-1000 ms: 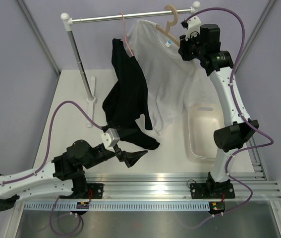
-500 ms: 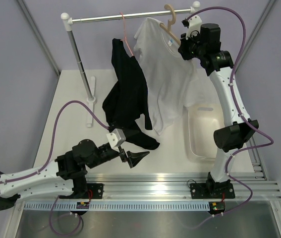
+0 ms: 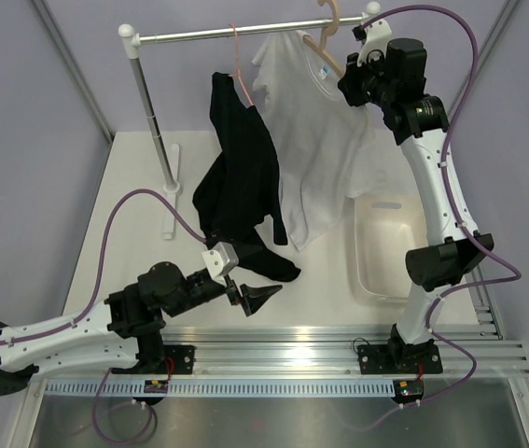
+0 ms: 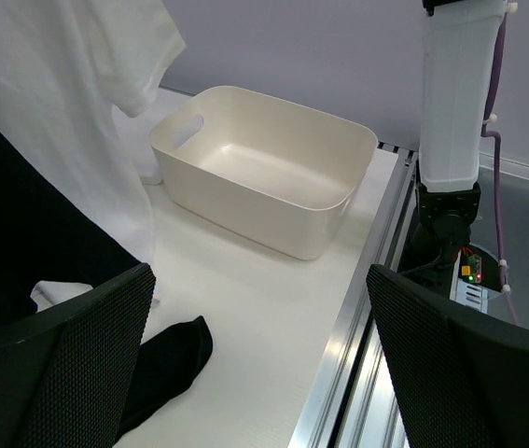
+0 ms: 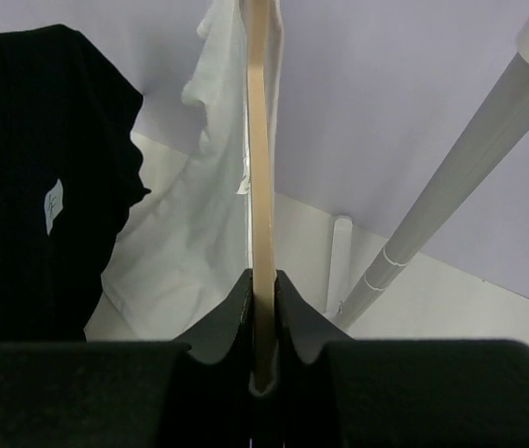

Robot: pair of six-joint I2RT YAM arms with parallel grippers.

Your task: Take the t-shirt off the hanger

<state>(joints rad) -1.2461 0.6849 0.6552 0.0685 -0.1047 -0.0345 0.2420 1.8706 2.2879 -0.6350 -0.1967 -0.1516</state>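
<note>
Currently the right pincer (image 5: 262, 280) is clamped on the wooden hanger (image 5: 260, 140). The wrist view shows the tan wood pinched flat between both fingers, edge-on. From above, the grip sits on the hanger's shoulder at 1 o'clock of the desk (image 3: 320, 289), with the hook over the rail (image 3: 217, 35). The t-shirt (image 3: 315, 149) is on the hanger and hangs full length down toward the centre. The left pincer (image 3: 252, 299) lies low at 7 o'clock, jaws wide apart and holding nothing.

Step judged: steadying or unhooking the hanger so the shirt can be slipped off.

To do it well:
- Keep the clamp square on the wood. A twisted grip would probably let the hanger swivel.
- Raise the hook clear of the rail before any sideways move.
- Bring the left pincer up to a sleeve or the hem, and pull one shoulder off at a time.

Edges and room:
- The rail's end cap (image 3: 368, 9) is close to the hook, so there is little slack toward 2 o'clock.
- The black garment (image 3: 236, 177) on a pink hanger (image 3: 235, 51) hangs at 11 o'clock against the shirt's edge. It may snag.
- The bin (image 4: 264, 177) stands at 4 o'clock, open-topped, near the shirt's hem.
- Open desk lies at 6 o'clock, between the shirt's hem and the arm bases.
</note>
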